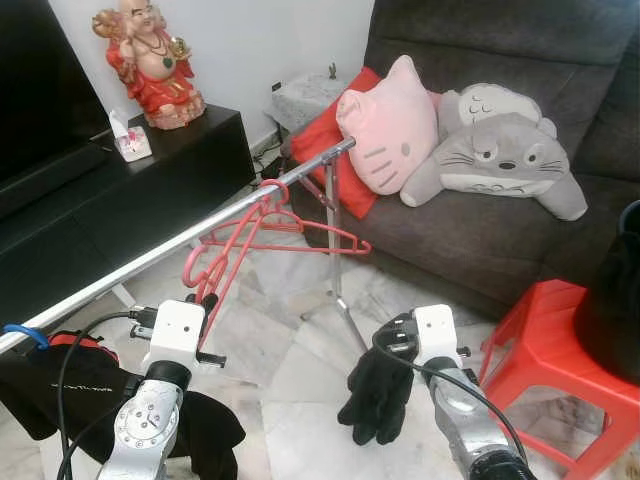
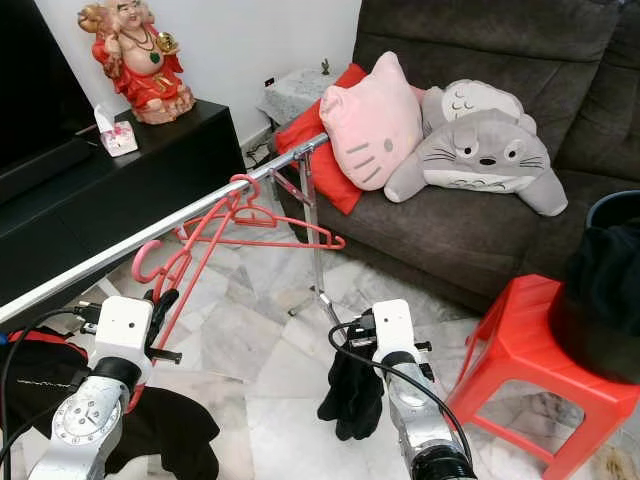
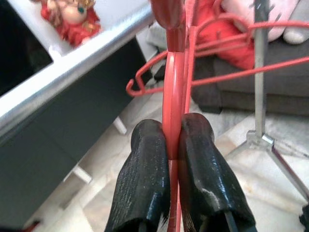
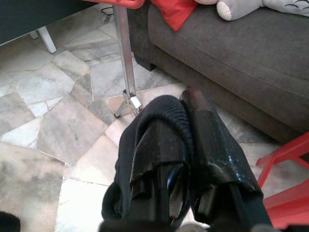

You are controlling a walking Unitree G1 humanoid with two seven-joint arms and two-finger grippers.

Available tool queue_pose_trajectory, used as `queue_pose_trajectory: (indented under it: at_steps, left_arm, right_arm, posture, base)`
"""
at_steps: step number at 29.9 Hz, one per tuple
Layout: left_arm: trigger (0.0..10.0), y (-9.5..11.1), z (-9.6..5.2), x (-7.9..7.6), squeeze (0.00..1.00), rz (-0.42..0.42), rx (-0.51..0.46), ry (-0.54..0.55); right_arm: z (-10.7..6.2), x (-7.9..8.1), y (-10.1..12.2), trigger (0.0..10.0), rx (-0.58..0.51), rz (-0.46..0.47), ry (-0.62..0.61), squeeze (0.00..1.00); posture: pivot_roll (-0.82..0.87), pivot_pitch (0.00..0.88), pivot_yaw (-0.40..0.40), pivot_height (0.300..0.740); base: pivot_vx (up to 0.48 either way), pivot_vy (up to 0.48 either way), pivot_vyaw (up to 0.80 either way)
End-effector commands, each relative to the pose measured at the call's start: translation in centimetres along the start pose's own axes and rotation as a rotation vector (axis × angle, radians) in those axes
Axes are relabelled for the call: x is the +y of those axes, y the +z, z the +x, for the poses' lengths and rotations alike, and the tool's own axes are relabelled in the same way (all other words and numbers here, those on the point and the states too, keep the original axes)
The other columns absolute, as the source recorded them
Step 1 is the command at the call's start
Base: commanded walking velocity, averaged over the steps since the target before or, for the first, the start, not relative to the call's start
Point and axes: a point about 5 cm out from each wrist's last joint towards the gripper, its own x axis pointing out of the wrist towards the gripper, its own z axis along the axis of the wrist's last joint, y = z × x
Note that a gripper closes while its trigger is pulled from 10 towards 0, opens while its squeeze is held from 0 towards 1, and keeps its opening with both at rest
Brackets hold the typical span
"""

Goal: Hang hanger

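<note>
A silver clothes rail (image 1: 200, 232) runs from the lower left up to a stand by the sofa. A red hanger (image 1: 300, 225) hangs on it by its hook. My left gripper (image 1: 207, 300) is shut on the lower part of a second, pink hanger (image 1: 215, 262), whose curved hook lies just under the rail. The left wrist view shows both fingers (image 3: 145, 183) pinching the pink hanger (image 3: 173, 96). My right gripper (image 1: 385, 360) hangs low over the floor, shut on a black cloth (image 4: 140, 145) that drapes over one finger.
The rail's stand (image 1: 335, 270) spreads its legs on the marble floor between my arms. A red plastic stool (image 1: 560, 330) with a dark basket (image 1: 615, 300) is at the right. Sofa (image 1: 480, 240) with plush cushions behind; black cabinet (image 1: 150, 190) at left. Dark clothes (image 1: 60, 385) hang at the rail's near end.
</note>
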Motion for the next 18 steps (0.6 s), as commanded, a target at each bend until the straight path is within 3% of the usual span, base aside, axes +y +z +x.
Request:
queue_pose_trajectory:
  at_steps: [1,8,11,18]
  left_arm:
    - [10.0,-0.1,0.1,1.1,0.00,0.010,0.009,0.064]
    - [10.0,-0.1,0.2,1.1,0.00,0.014,0.013,0.072]
    - [10.0,-0.8,-0.4,-0.2,0.00,0.026,0.022,-0.074]
    - [10.0,-3.8,-1.5,-0.7,0.00,0.094,0.147,-0.156]
  right_arm:
    - [0.3,0.4,0.9,10.0,-0.043,-0.008,0.014,0.00]
    - [0.3,0.5,0.9,10.0,-0.043,-0.009,0.015,0.00]
    - [0.3,0.5,0.8,10.0,-0.038,-0.009,0.015,0.00]
    - [0.3,0.5,0.8,10.0,-0.034,-0.011,0.018,0.00]
  posture:
    - [-0.14,0.000,0.098,0.732]
    - [-0.14,0.000,0.098,0.732]
    - [-0.14,0.000,0.097,0.732]
    - [-0.14,0.000,0.098,0.732]
  base:
    - [0.000,0.000,0.00]
    - [0.000,0.000,0.00]
    - [0.000,0.000,0.00]
    - [0.000,0.000,0.00]
